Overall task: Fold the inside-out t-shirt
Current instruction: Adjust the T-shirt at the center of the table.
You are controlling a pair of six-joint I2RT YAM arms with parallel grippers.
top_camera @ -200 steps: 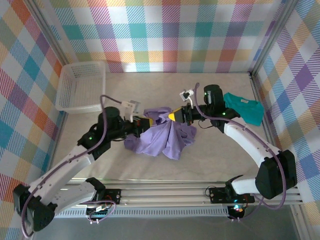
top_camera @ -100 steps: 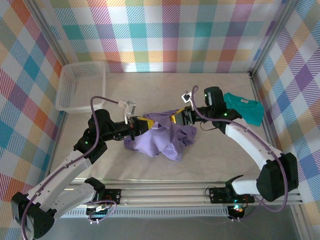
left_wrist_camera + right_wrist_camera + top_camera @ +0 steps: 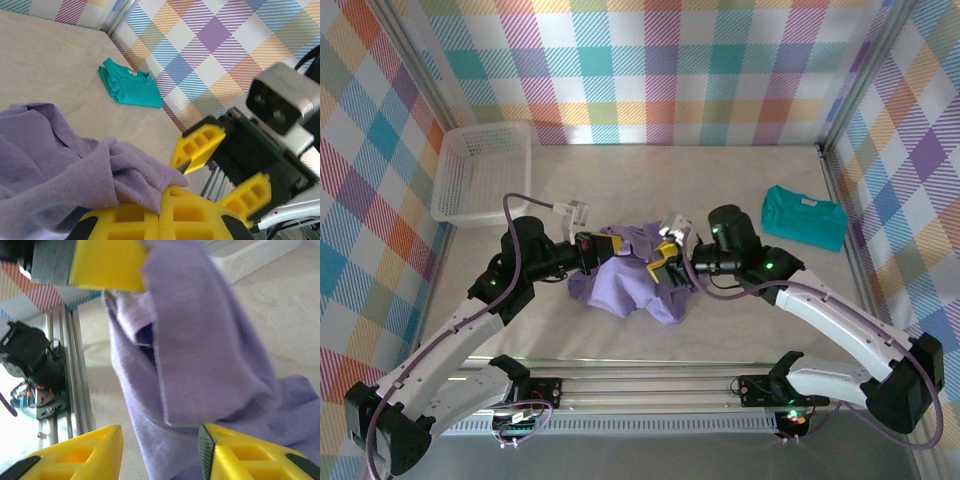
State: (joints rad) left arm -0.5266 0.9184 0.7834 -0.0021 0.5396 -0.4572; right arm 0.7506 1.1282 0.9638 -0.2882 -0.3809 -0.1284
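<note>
The lavender t-shirt point(image 3: 625, 285) lies bunched at mid table point(image 3: 650, 180). The left gripper point(image 3: 607, 246) has its jaws clamped on a raised fold. The right gripper point(image 3: 665, 268) has its jaws apart, over the cloth

Both arms angled inward, left tool point(image 3: 609, 244) pinched closed, right tool point(image 3: 665, 266) agape, nearly tip to tip.

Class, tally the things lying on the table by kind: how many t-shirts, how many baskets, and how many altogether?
T-shirts: 2 (lavender t-shirt, teal t-shirt)
Baskets: 1 (white basket)
Total: 3
</note>
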